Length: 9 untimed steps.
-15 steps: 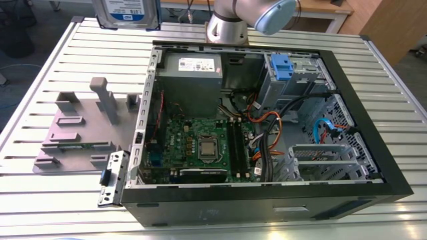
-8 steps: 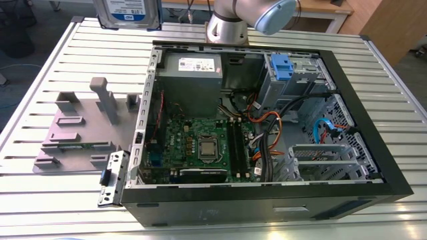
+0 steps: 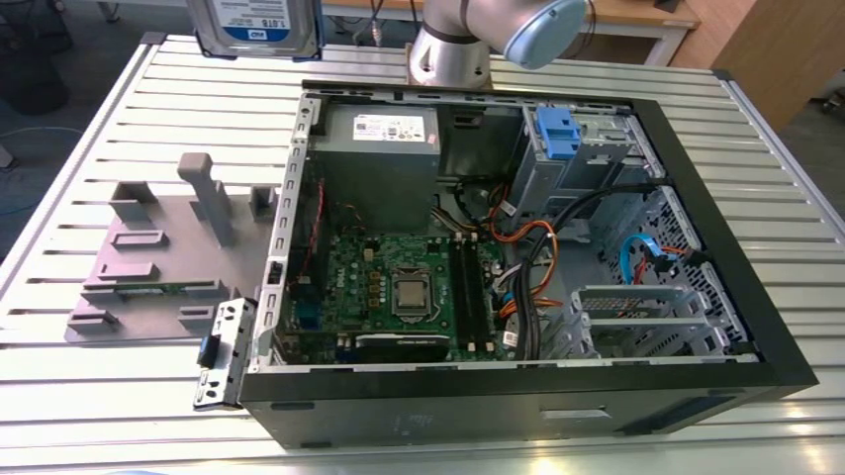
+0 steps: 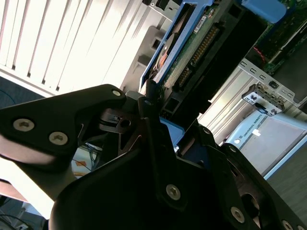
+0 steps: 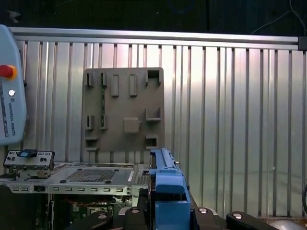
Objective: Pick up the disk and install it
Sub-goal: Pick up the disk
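So, the disk (image 3: pixel 255 28) is clamped in the gripper (image 4: pixel 148 96) and held aloft (pickup done, not yet fitted into the computer case (image 3: pixel 528 396)).

disk (image 3: pixel 255 28): cut off, exterior view | partly behind gripper (image 4: pixel 146 96), second wrist view

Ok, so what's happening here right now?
The gripper is shut on the disk and holds it in the air above the slatted table, off to the exterior view's left of the arm. The open computer case lies on the table with its insides exposed. The disk is not yet installed in it.
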Each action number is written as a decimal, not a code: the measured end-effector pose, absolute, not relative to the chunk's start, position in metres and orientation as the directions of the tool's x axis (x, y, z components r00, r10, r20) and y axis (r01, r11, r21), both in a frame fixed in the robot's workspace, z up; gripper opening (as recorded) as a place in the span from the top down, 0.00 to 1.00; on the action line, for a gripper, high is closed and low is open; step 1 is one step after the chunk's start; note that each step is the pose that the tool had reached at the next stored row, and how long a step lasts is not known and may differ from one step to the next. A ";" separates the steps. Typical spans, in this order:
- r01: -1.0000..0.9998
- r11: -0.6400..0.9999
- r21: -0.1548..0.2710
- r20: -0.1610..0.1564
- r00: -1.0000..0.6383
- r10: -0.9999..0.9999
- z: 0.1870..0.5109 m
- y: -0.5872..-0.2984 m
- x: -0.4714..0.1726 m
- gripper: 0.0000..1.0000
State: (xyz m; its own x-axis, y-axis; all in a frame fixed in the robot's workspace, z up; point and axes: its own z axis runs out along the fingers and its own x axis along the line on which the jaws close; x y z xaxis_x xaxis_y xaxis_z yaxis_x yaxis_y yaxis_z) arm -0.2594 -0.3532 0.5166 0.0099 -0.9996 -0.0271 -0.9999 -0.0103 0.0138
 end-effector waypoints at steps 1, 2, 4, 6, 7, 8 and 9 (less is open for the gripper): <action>-1.000 -0.010 0.014 -0.027 0.010 -1.000 0.517 -0.353 -0.259 0.64; -1.000 -0.010 0.014 -0.027 0.010 -1.000 0.517 -0.353 -0.259 0.64; -1.000 -0.010 0.014 -0.027 0.010 -1.000 0.517 -0.353 -0.258 0.64; -1.000 -0.010 0.014 -0.027 0.010 -1.000 0.517 -0.353 -0.258 0.64; -1.000 -0.010 0.014 -0.027 0.010 -1.000 0.517 -0.353 -0.258 0.64; -1.000 -0.010 0.014 -0.027 0.010 -1.000 0.517 -0.353 -0.257 0.64; -1.000 -0.010 0.014 -0.027 0.010 -1.000 0.517 -0.353 -0.257 0.64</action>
State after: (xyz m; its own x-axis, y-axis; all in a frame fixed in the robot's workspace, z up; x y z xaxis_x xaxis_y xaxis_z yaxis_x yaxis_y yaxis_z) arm -0.2571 -0.3532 0.5166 0.0099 -0.9996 -0.0270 -0.9999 -0.0103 0.0139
